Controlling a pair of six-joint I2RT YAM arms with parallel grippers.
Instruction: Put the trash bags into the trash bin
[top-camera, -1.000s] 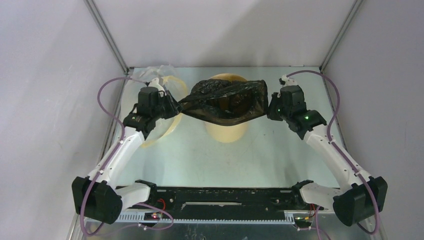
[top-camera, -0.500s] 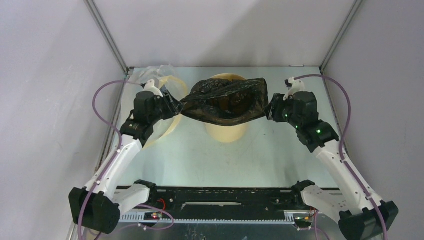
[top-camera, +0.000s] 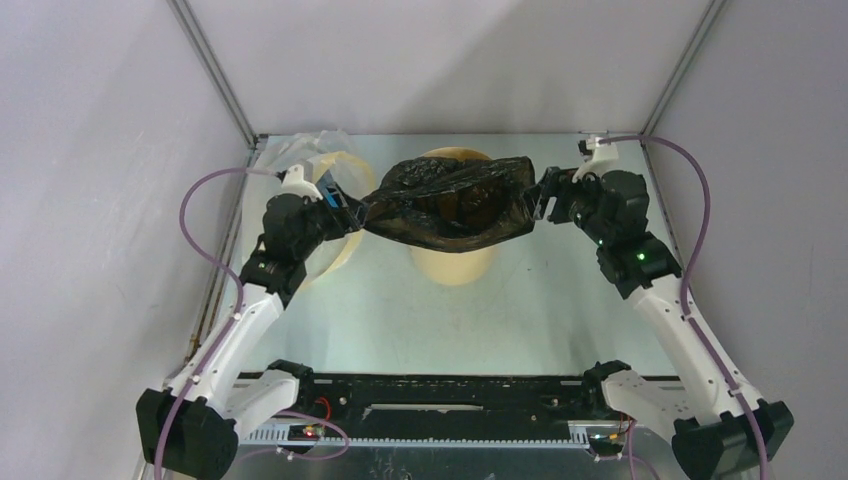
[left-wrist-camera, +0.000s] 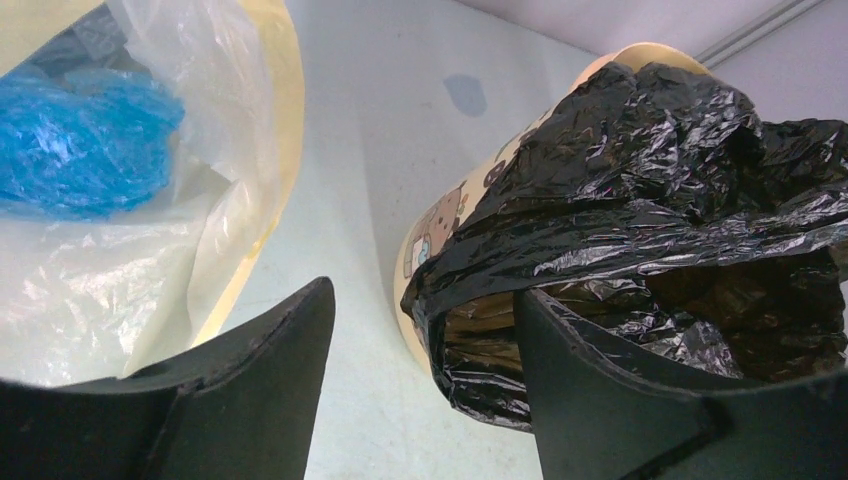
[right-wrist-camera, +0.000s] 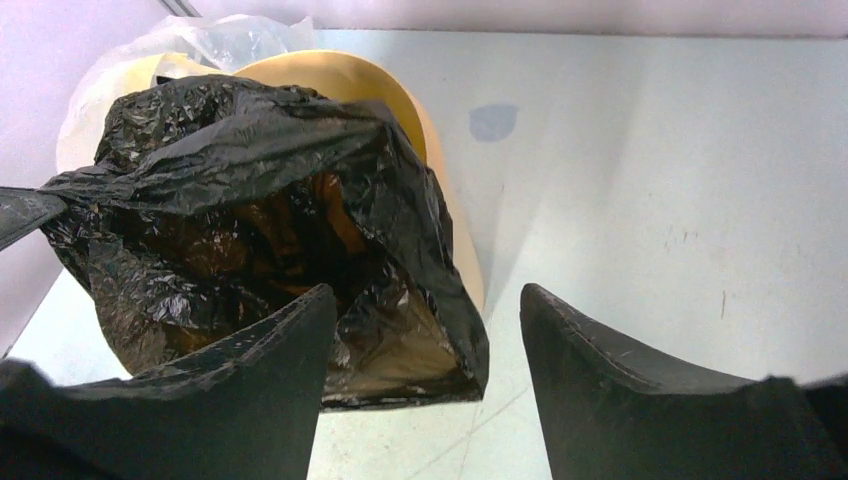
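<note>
The black trash bag (top-camera: 445, 205) lies draped over the mouth of the yellow-orange trash bin (top-camera: 455, 262). Its long axis runs left to right between the two claws, with the right end slightly higher, and it sags down the bin's near wall. The left gripper (top-camera: 350, 211) and the right gripper (top-camera: 541, 200) sit at the bag's ends with their jaws spread, clamping nothing. A clear bag (top-camera: 310, 152) lies left of the bin.

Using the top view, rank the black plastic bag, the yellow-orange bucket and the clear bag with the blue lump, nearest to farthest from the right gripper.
From the right gripper:
1. Crinkled black plastic trash bag: its right end lies beside the gripper.
2. Round yellow-orange plastic bin: centre, under the bag.
3. Clear translucent bag with blue lump: far left, at the back.
</note>
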